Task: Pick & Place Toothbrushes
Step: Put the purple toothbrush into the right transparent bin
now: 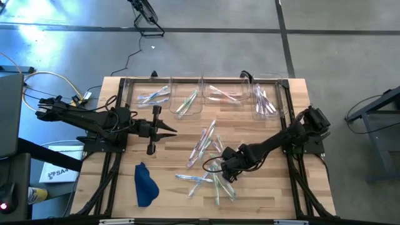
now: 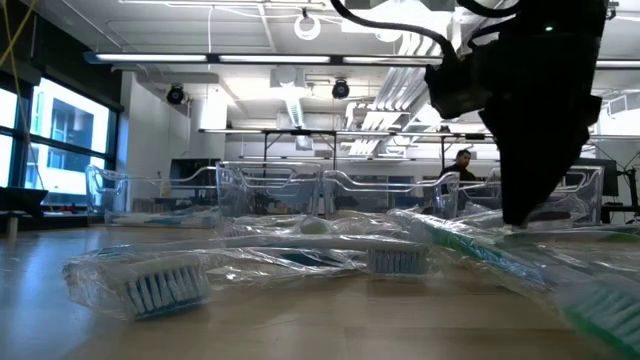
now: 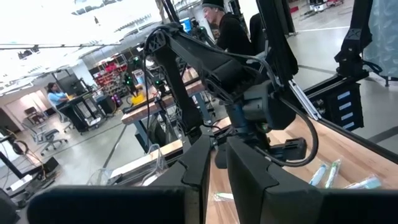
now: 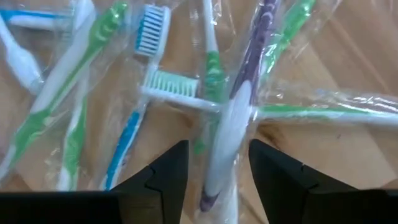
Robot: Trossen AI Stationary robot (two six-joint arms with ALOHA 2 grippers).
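Four clear bins; right claw open astride one purple toothbrush.

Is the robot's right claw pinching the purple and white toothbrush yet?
Not yet. The right wrist view shows the purple and white toothbrush lying between the right gripper's open fingers, not pinched.

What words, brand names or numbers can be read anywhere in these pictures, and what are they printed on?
"SA": partial dark letters on a white box beside the table's left edge, in the high view; the rest is too small to read.
Toothbrushes: no print can be read on the handles or clear wrappers.
Clear bins: no labels visible.
Signs and screens in the room behind: too blurred to read.
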